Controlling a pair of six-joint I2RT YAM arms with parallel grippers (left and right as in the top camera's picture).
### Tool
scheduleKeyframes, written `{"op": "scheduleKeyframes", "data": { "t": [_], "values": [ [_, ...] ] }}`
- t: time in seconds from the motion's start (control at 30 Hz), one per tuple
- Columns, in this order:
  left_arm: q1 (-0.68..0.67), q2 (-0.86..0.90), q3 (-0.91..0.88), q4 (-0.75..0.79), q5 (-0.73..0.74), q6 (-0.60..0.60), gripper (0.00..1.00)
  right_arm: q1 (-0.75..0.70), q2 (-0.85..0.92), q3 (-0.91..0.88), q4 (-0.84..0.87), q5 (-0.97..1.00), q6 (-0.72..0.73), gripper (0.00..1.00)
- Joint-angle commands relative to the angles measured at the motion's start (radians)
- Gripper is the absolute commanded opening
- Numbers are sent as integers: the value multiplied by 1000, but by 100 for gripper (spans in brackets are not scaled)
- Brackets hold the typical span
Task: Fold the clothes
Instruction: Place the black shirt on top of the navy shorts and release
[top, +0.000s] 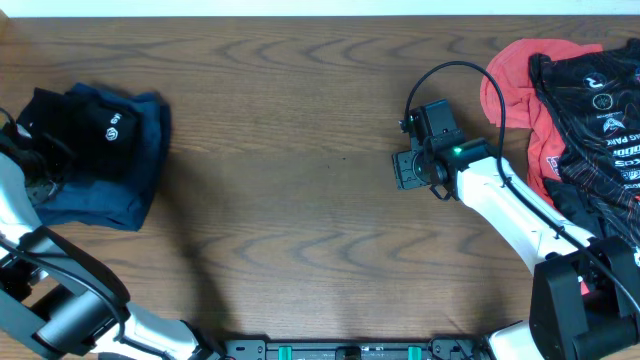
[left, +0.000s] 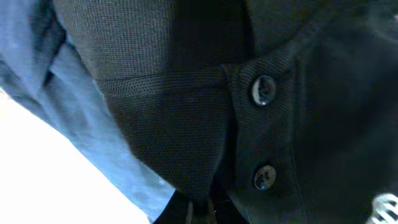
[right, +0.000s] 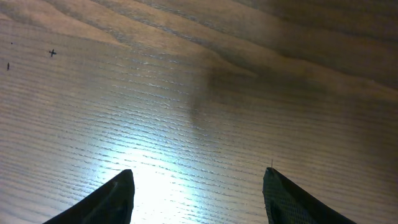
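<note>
A black polo shirt (top: 85, 125) lies folded on top of a dark blue garment (top: 120, 195) at the far left of the table. My left gripper (top: 35, 165) is at the shirt's left edge. In the left wrist view the black polo shirt (left: 298, 74) with two buttons fills the frame, the blue garment (left: 68, 106) lies beside it, and the fabric narrows into my left gripper (left: 200, 210), which looks shut on it. My right gripper (top: 400, 170) is open and empty over bare wood (right: 198, 186).
A pile of unfolded clothes sits at the right edge: a red shirt (top: 515, 75) under a black printed garment (top: 600, 110). The brown wooden table (top: 300, 130) spans the view. The right arm's cable loops above the gripper.
</note>
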Motion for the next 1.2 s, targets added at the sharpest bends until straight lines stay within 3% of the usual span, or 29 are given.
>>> {"op": "scheduleKeyframes", "data": {
  "t": [0.0, 0.1, 0.2, 0.4, 0.63, 0.77, 0.83, 0.9, 1.17],
  "values": [
    [5, 51, -6, -2, -87, -14, 8, -6, 0, 2, -2, 14, 11, 64],
    [5, 92, -7, -2, -86, -14, 39, -6, 0, 2, -3, 14, 11, 64],
    [5, 124, -7, 3, -61, -14, 51, -6, 0, 2, -3, 13, 11, 64],
    [5, 91, -5, 10, 14, -8, 53, -6, 0, 2, -4, 13, 11, 65],
    [5, -86, -1, 23, 66, -5, 54, -6, 0, 2, -4, 14, 11, 65],
    [-5, -185, -1, 105, 241, 14, 72, -6, 0, 2, -3, 14, 11, 65],
    [-21, -199, -1, 142, 244, 14, 79, -6, 0, 2, -3, 14, 11, 65],
    [-44, -192, -2, 158, 258, 19, 85, -6, 0, 2, -3, 14, 11, 65],
    [-111, -6, -2, 188, 394, 108, 88, -6, 0, 2, -4, 14, 11, 65]
  ]
}}
